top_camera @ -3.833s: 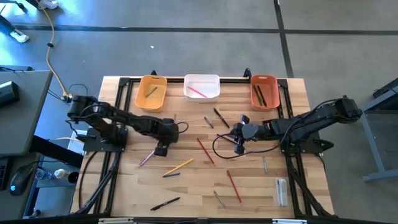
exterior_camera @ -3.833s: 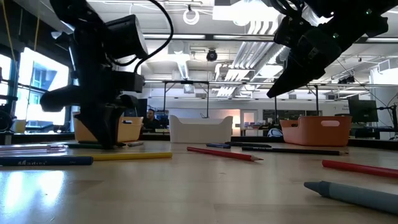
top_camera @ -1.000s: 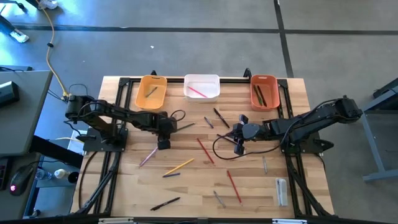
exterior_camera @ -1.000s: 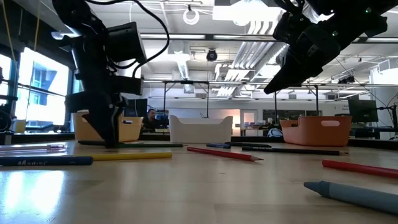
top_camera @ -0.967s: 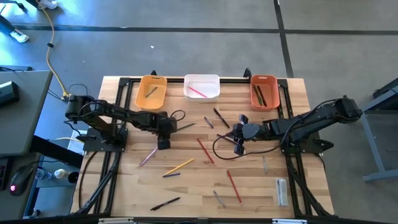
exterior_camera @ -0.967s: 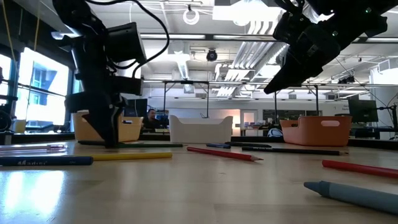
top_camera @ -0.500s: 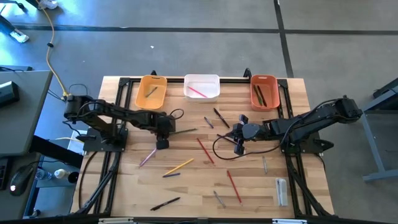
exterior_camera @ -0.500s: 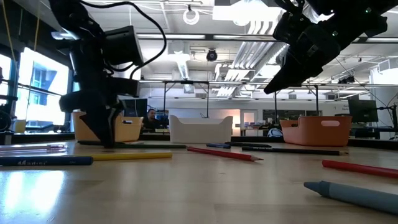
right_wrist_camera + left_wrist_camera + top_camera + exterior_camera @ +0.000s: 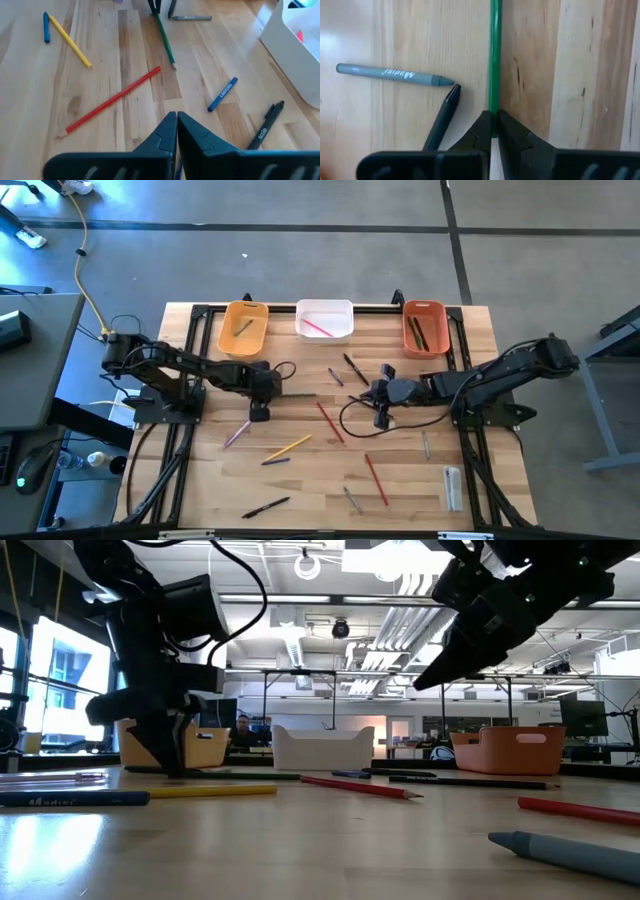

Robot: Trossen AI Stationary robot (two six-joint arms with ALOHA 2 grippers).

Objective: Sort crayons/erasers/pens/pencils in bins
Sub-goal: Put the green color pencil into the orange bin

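The step in hand is judged to be the grasp of a green pencil point(image 9: 494, 60): the left claw point(image 9: 493, 131) is seen in its wrist view pinched shut on the near end of that pencil, which lies flat on the bench point(image 9: 300, 480) left of centre, just right of the claw point(image 9: 259, 388) in the high view. Beside it in the wrist view lie a grey crayon point(image 9: 390, 75), on which a word like "Madisi" can be read upside down, and a black pen point(image 9: 441, 120) whose tip nearly touches the crayon's point. The next move is judged to call for a clean lift and a carry to the far edge, where the yellow-orange bin point(image 9: 243, 326), the white bin point(image 9: 324, 319) and the red-orange bin point(image 9: 424, 326) stand in a row; the white bin already holds a pink stick, so it may be the pencils' place, though that cannot be told for sure. The right claw point(image 9: 177, 131) is closed on nothing and hangs above the middle of the bench; past it are seen a red pencil point(image 9: 112, 100), a yellow pencil point(image 9: 70, 41), a blue crayon point(image 9: 222, 93) with small writing too fine to be read, and a black pen point(image 9: 266, 125) with an unreadable light imprint
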